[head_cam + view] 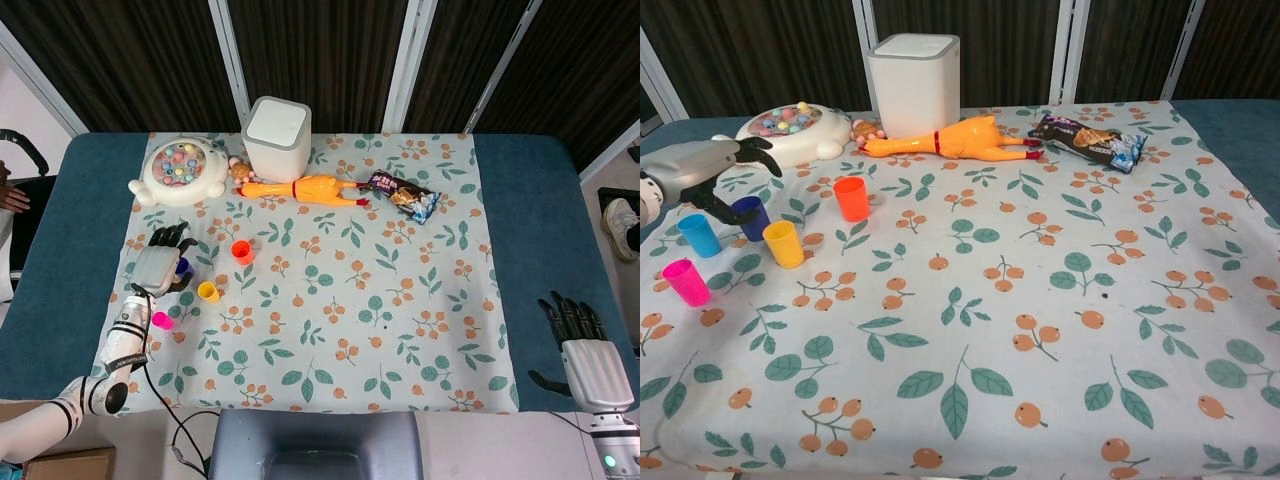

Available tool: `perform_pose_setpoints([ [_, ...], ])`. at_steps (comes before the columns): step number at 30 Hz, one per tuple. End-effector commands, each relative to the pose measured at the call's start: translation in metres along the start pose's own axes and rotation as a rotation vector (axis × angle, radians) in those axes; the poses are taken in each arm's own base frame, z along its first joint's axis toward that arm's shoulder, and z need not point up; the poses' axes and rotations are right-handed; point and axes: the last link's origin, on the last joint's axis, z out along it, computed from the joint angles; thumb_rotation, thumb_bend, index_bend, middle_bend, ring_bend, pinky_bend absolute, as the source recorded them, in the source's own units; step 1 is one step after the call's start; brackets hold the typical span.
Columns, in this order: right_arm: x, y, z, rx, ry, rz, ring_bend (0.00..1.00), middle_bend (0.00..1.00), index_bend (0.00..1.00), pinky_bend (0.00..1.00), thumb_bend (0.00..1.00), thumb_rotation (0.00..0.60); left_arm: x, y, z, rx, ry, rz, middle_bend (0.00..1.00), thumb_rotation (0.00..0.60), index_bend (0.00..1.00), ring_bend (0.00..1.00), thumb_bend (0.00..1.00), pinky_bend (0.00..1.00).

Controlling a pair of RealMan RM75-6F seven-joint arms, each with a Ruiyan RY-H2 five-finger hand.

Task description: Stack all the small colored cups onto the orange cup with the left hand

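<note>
Left hand [695, 172] around dark blue cup [750, 217], fingers [760, 150] spread, gripping nothing. Probably light, rigid, slippery plastic; best pinched across the rim. Orange cup [851, 198] near.

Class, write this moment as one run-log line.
phase: reaching | left robot hand: open around dark blue cup | orange cup: unstacked | right robot hand: open, idle

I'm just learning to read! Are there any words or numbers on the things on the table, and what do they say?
Snack packet: it carries print, but too small and blurred to read.
White box: no writing shows.
Round toy with colored balls: no writing shows.
Rubber chicken: none.
Small cups, such as the orange cup: none.
So nothing here can be read.
</note>
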Motion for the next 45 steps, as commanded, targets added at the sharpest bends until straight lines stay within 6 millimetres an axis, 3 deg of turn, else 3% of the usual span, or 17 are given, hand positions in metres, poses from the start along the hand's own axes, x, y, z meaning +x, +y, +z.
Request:
perform_pose_setpoints([
  [1,0.000,0.000,0.000,-0.001,0.001,-0.001,0.00,0.00,0.00,0.00,0.22,0.600,-0.005,-0.004,0.000,0.008,-0.020,-0.001,0.00,0.600,0.29,0.00,0.36,0.08],
  [14,-0.001,-0.001,0.001,-0.001,0.000,-0.004,0.00,0.00,0.00,0.00,0.22,0.600,-0.008,-0.011,0.001,0.028,-0.040,0.014,0.00,0.600,0.36,0.00,0.36,0.08],
  [23,-0.001,-0.001,0.001,0.001,-0.001,-0.004,0.00,0.00,0.00,0.00,0.22,0.600,-0.009,-0.014,0.004,0.041,-0.040,0.028,0.00,0.600,0.47,0.00,0.35,0.09],
  [31,-0.002,-0.002,0.001,0.002,-0.003,-0.006,0.00,0.00,0.00,0.00,0.22,0.600,0.002,-0.013,0.007,0.031,0.006,0.016,0.03,0.600,0.55,0.00,0.35,0.09],
  [37,-0.001,-0.002,0.001,0.003,-0.003,-0.001,0.00,0.00,0.00,0.00,0.22,0.600,0.028,0.008,0.013,-0.023,0.083,-0.018,0.04,0.600,0.55,0.00,0.35,0.09],
  [45,0.000,-0.001,0.001,0.007,-0.006,0.004,0.00,0.00,0.00,0.00,0.22,0.600,0.055,0.058,0.025,-0.102,0.135,-0.016,0.04,0.600,0.55,0.00,0.36,0.09],
])
